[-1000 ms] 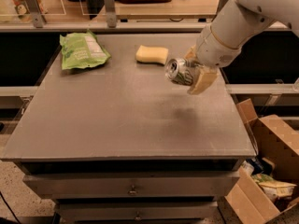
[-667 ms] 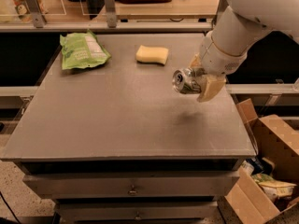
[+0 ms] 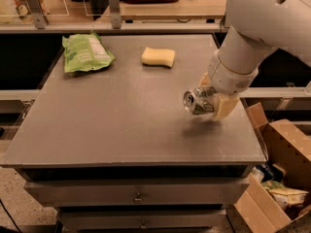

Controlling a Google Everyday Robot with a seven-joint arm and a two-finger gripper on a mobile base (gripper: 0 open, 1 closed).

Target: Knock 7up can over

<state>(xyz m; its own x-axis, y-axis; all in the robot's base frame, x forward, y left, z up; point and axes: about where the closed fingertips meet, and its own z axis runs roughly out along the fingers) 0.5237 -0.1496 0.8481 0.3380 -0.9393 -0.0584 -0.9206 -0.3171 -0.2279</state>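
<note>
Gripper (image 3: pixel 212 101) at end of white arm, near-right of yellow sponge (image 3: pixel 158 57), over grey table (image 3: pixel 121 130). Tan fingers (image 3: pixel 224 108) clamped on 7up can (image 3: pixel 194 102). Can tipped sideways, silver top facing left-front, nearer camera than sponge, well apart from it. Contact with tabletop unclear. Green chip bag (image 3: pixel 86 52) left of sponge.

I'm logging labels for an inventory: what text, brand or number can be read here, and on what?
Nothing reads clearly.
7up can, held sideways in the gripper above the right side of the table: print unreadable.
Green chip bag: label too blurred.
Cardboard box: no text visible.
</note>
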